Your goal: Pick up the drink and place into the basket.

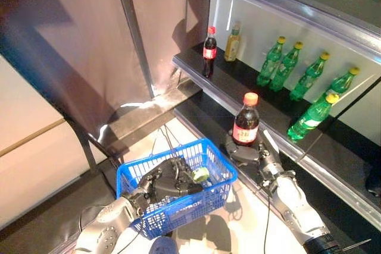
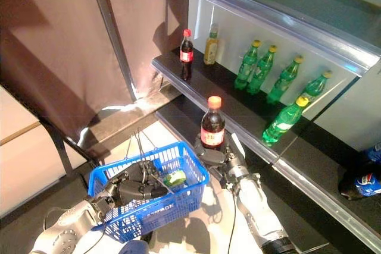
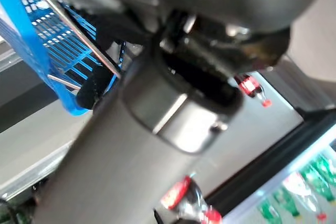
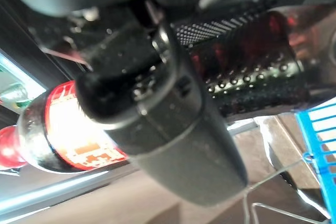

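Cola bottle (image 1: pixel 246 124) upright in right hand (image 1: pixel 241 151), fingers wrapped round its lower body.
Held just right of blue basket (image 1: pixel 221 165), clear of rim; left hand (image 1: pixel 159 184) clamped on basket handles.

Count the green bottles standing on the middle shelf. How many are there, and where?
5, in a row along the shelf: two close together, then one, then two at the far right end. More may sit out of view.

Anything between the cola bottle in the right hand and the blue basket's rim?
No other item: in the left eye view only the hand's fingers and the dark lower shelf's edge separate the cola bottle, held upright in the right hand, from the basket.
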Controlling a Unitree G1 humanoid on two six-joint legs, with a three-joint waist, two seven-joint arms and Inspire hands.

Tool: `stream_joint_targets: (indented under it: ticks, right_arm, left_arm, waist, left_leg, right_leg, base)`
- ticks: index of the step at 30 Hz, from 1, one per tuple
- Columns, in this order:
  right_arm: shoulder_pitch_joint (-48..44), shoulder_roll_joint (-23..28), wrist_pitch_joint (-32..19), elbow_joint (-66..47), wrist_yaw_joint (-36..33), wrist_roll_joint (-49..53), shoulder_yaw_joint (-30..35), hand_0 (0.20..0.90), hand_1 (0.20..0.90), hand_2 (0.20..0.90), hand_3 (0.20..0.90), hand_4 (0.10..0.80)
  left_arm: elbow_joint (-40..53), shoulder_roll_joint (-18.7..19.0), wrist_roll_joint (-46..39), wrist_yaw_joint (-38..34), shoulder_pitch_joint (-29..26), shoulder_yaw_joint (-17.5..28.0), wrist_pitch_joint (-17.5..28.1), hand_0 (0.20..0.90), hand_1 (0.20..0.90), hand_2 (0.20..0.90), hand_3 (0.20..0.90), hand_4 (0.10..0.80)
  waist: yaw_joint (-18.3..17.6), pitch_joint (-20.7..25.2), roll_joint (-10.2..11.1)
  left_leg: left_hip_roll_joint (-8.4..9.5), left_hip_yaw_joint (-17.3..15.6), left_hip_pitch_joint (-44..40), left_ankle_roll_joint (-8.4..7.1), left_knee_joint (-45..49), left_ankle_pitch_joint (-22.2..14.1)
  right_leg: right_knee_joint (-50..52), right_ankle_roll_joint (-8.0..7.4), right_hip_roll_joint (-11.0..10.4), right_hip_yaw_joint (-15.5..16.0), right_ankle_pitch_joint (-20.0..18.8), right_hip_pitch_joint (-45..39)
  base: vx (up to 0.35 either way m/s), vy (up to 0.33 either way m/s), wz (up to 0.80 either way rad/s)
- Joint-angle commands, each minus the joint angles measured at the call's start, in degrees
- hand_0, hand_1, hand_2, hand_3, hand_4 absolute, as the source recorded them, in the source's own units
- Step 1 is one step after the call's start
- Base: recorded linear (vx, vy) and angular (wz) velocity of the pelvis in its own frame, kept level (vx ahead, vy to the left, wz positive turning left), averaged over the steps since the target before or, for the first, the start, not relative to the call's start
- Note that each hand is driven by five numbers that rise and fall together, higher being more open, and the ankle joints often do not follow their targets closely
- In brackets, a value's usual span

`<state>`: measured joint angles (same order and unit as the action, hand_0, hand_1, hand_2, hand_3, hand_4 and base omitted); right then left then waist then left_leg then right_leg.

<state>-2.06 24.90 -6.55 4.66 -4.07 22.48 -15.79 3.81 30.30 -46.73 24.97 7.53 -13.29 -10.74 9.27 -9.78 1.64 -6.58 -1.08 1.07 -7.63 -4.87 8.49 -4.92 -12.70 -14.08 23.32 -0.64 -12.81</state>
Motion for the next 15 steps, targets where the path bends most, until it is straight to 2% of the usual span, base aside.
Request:
stream_joint_targets:
  ticks: [1,15]
  right_arm:
    - [-9.0,0.6,-7.0,-9.8,0.5,-0.5,0.5,0.300,0.300,0.300,0.200,0.100]
    - [-9.5,-1.1,-4.9,-9.3,1.6,-1.6,-3.8,0.300,0.300,0.300,0.200,0.100]
  left_arm:
    - [16.5,-3.0,-10.1,10.5,-15.9,0.2,9.8,0.300,0.300,0.300,0.200,0.100]
    - [19.8,-3.9,-10.3,13.0,-18.3,-1.8,11.1,0.300,0.300,0.300,0.200,0.100]
  waist:
    - [0.5,7.6,1.0]
    - [0.6,7.9,1.0]
  left_leg:
    - [0.96,-3.5,-6.8,2.95,-0.1,-7.5]
    - [1.29,-3.6,-6.8,3.22,-0.1,-7.8]
  right_leg:
    - [2.4,2.89,0.4,-0.9,-2.6,4.3]
    - [2.5,2.92,0.4,-1.2,-2.3,4.3]
  base:
    - [0.013,0.002,0.05]
    - [0.001,0.000,0.00]
